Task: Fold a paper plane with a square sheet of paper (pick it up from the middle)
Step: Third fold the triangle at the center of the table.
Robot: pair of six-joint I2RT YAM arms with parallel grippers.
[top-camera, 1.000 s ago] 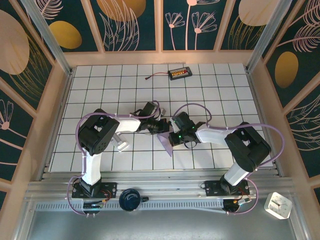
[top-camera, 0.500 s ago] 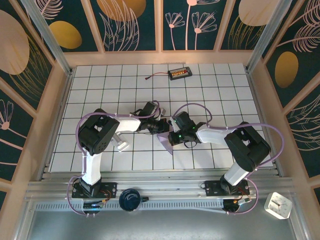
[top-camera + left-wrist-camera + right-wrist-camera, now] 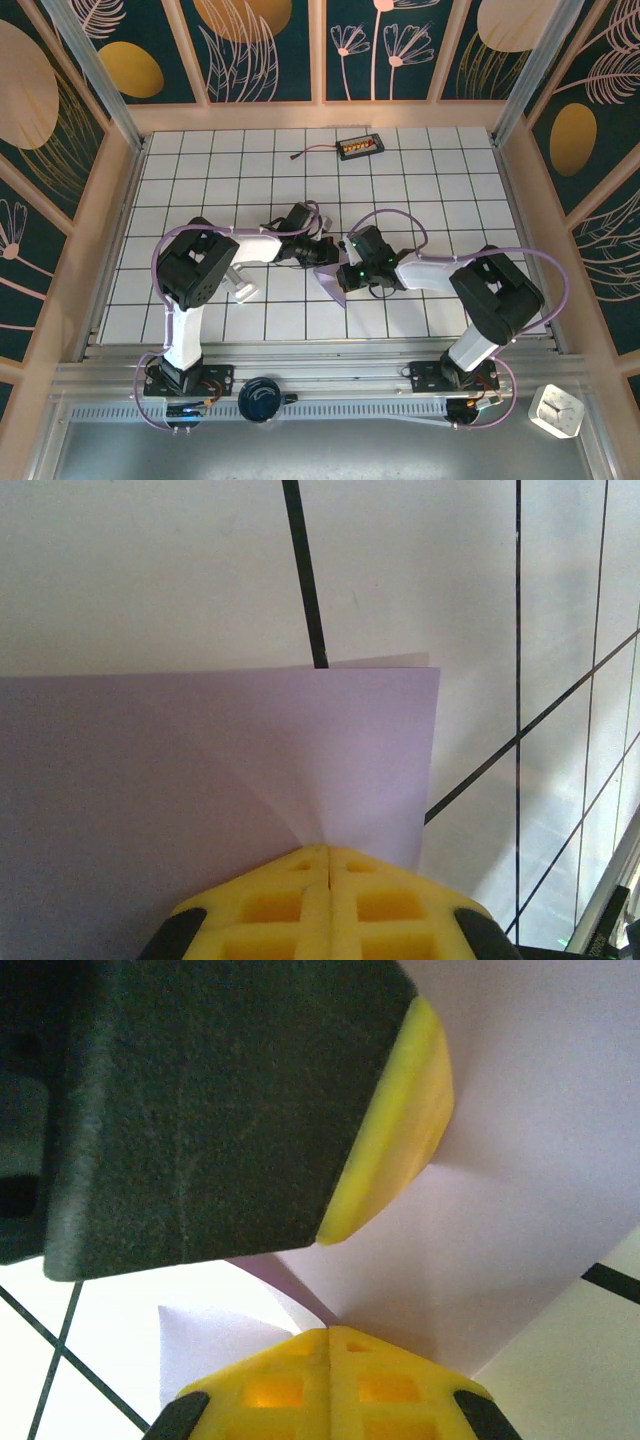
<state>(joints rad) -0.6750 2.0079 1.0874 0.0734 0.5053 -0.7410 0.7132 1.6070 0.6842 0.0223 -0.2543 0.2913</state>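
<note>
Both arms meet over mid-table. The left gripper [image 3: 320, 252] and right gripper [image 3: 346, 270] sit almost tip to tip, each with its jaws pressed together on the square sheet of paper [image 3: 336, 286].

Left wrist view: the left gripper [image 3: 327, 852] is clamped on the near edge of the lavender sheet [image 3: 200, 780]; paper fans out ahead of the tips; a second layer peeks just past the straight far edge, so the sheet looks doubled over.

Right wrist view: the right gripper [image 3: 327, 1334] is nipped on the sheet [image 3: 520, 1160] as well; the left gripper's black finger and yellow pad [image 3: 400, 1110] hang just ahead of and above these tips, very close.

Step in hand, as I judge it: setting an early fold between the two pinches. To do it well:
- keep both pinches firm so the layers cannot slide;
- bring the two far edges flush before flattening;
- move the arms together so the short span between them neither buckles nor tears;
- lay the fold onto the tiled table [image 3: 440, 190] and press along its length;
- mind finger-to-finger contact.

Hidden or unclear:
- from above, wrists and grippers cover most of the sheet; only a small lavender wedge shows on the base side of the right gripper;
- whether the paper touches the table I cannot tell;
- the crease line itself is not visible;
- the sheet runs off the left of the left wrist view;
- a small silvery-white block [image 3: 243, 290] lies well behind the left gripper, beside that arm, possibly a weight.
</note>
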